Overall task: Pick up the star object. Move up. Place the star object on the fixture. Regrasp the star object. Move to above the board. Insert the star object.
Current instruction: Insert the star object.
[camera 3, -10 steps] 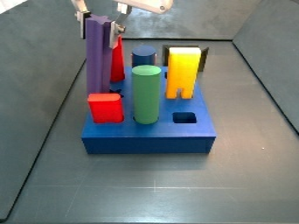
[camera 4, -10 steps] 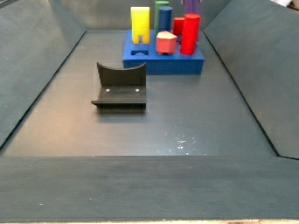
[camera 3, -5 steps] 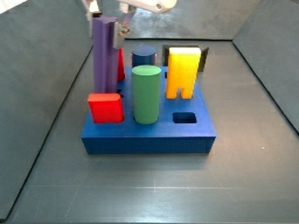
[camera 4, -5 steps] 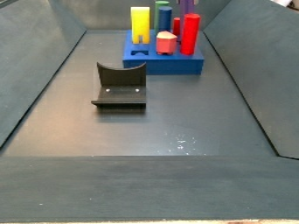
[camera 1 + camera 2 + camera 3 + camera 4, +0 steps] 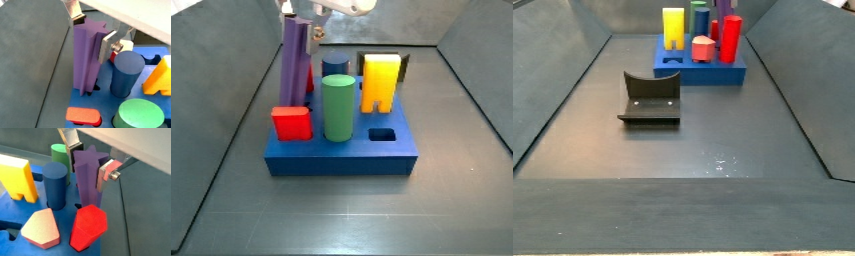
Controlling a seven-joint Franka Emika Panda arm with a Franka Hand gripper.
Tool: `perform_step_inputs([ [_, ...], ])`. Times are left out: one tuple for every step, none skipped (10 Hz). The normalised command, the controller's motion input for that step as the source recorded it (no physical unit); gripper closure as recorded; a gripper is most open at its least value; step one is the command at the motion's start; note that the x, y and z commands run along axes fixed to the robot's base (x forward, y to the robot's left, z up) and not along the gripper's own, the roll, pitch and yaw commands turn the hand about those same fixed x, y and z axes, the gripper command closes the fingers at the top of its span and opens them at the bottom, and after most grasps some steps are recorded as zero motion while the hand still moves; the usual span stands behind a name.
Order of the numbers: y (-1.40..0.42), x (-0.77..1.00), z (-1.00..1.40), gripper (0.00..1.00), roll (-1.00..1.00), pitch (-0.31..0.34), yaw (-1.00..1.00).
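Note:
The star object [image 5: 294, 65], a long purple prism, stands upright over the back left part of the blue board [image 5: 345, 155]. My gripper [image 5: 299, 22] is shut on its upper end. In both wrist views a silver finger [image 5: 105, 46] [image 5: 105, 174] presses each side of the star object [image 5: 87, 55] [image 5: 87, 178]. Its lower end reaches the board's top [image 5: 100, 102]; I cannot tell whether it sits inside a hole. The fixture [image 5: 649, 97] stands alone on the floor, close to the board [image 5: 700, 72].
On the board stand a green cylinder [image 5: 337, 108], a red block [image 5: 291, 123], a yellow arch [image 5: 380, 82], a dark blue cylinder [image 5: 55, 185], a red hexagonal peg [image 5: 88, 228] and a salmon piece [image 5: 41, 228]. A square hole [image 5: 382, 134] is open. Grey walls enclose the floor.
The gripper and the star object have shifted slightly right in the side view, staying upright over the board. Nothing else has moved.

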Motion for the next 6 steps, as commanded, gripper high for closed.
perform_step_inputs([
  [-0.11,0.0,0.77,1.0,0.0,-0.036,-0.09],
  [-0.13,0.0,0.52,1.0,0.03,-0.26,-0.04],
  [-0.12,0.01,0.0,1.0,0.23,-0.354,0.0],
  [-0.13,0.0,0.0,1.0,0.37,-0.424,0.0],
  [-0.18,0.0,0.0,1.0,0.5,-0.276,0.0],
  [-0.19,-0.02,0.02,1.0,0.5,-0.163,0.0],
])
